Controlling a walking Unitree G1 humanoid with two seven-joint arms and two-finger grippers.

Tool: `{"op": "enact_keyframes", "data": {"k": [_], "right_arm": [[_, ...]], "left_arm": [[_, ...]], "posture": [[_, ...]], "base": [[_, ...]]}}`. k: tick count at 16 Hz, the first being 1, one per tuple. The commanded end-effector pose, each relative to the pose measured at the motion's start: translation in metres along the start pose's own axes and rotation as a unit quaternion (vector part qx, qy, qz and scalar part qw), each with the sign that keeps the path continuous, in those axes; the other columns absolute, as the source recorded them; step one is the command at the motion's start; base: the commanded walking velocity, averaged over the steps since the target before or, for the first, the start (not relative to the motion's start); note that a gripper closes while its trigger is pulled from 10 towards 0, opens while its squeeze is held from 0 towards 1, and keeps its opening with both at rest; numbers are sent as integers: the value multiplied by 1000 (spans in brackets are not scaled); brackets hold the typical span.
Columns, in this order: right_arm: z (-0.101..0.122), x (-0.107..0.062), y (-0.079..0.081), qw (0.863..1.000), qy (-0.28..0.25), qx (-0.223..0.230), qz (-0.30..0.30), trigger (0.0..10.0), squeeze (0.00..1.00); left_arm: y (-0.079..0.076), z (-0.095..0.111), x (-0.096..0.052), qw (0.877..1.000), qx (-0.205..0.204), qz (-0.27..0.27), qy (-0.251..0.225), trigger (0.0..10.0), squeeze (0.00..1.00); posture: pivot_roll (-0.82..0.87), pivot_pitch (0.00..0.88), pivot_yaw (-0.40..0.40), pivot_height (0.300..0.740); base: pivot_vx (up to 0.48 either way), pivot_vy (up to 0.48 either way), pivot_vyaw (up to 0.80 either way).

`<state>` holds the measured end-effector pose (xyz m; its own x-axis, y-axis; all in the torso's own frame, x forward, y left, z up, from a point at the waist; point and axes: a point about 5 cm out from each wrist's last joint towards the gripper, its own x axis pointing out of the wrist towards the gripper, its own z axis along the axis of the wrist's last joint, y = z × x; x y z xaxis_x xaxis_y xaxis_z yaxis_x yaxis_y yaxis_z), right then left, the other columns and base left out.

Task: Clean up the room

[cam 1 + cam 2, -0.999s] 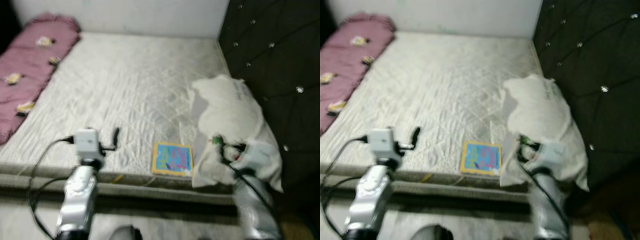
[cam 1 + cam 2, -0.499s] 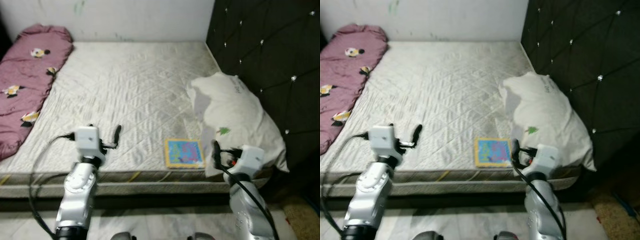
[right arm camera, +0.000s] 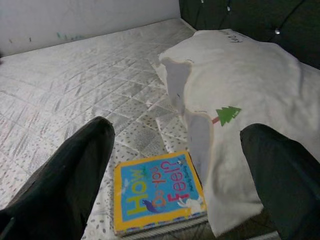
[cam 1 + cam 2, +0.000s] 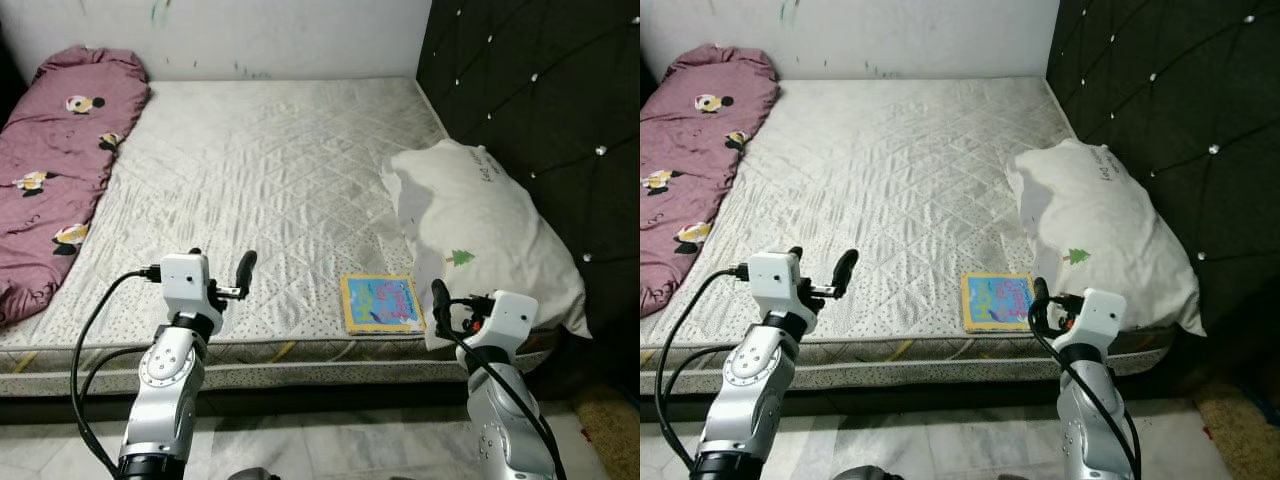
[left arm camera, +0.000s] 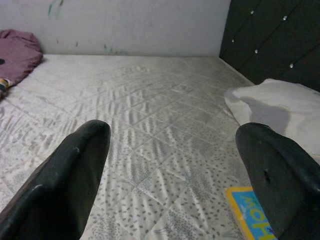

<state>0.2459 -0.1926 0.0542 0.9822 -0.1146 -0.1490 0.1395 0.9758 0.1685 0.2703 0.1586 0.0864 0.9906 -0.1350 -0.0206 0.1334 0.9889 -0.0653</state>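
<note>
A colourful children's book [image 4: 382, 303] with a yellow border lies flat near the front edge of the mattress [image 4: 270, 170], right beside a white pillow [image 4: 480, 235] with a small green tree print. My right gripper [image 3: 175, 170] is open just to the right of the book [image 3: 159, 191], a little short of the bed edge. My left gripper [image 5: 170, 170] is open too, held over the front of the mattress to the left of the book [image 5: 248, 217], with nothing between its fingers.
A maroon blanket [image 4: 55, 160] with cartoon prints is bundled along the left side of the bed. A black tufted headboard [image 4: 540, 90] rises on the right. A white wall [image 4: 250, 35] stands behind the bed. Pale tiled floor [image 4: 330, 450] runs below the mattress edge.
The camera has steadied and the view has shifted, so the bed now looks sharp. Both grippers have moved in front of the bed.
</note>
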Motion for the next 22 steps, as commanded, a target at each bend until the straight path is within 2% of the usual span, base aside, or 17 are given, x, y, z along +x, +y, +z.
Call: {"op": "enact_keyframes", "data": {"k": [1, 10, 12, 13, 16, 19, 22], "right_arm": [[1, 1, 1, 1000, -2, -1, 3, 10000, 0], [0, -2, -3, 1000, -1, -7, 1, 10000, 0], [0, -2, -3, 1000, 1, -8, 0, 10000, 0], [0, -3, -4, 1000, 2, -10, 1, 10000, 0], [-1, -4, -8, 1000, 5, -12, -5, 10000, 0], [0, 0, -4, 1000, 3, -8, -1, 10000, 0], [3, 4, -3, 1000, 0, -11, 7, 10000, 0]], "left_arm": [[-1, 5, 0, 1000, 2, -7, -10, 10000, 0], [-2, 1, -2, 1000, -7, -4, 1, 10000, 0], [-2, 0, -2, 1000, -6, 3, -1, 10000, 0], [-1, -5, -6, 1000, -13, 11, 12, 10000, 0], [-4, -12, -12, 1000, -15, 2, 26, 10000, 0], [-3, -8, -7, 1000, -16, 1, 20, 10000, 0], [-2, -6, -5, 1000, -14, 2, 19, 10000, 0]], "posture": [[-44, 41, 33, 740], [-48, 44, 30, 740], [-48, 42, 27, 740], [-53, 49, 27, 740], [-53, 50, 31, 740], [-51, 52, 40, 740], [-51, 54, 38, 740]], "base": [[341, 0, 0], [334, 0, 0], [0, 0, 0], [0, 0, 0], [0, 480, 0], [0, 480, -533], [0, 480, 0]]}}
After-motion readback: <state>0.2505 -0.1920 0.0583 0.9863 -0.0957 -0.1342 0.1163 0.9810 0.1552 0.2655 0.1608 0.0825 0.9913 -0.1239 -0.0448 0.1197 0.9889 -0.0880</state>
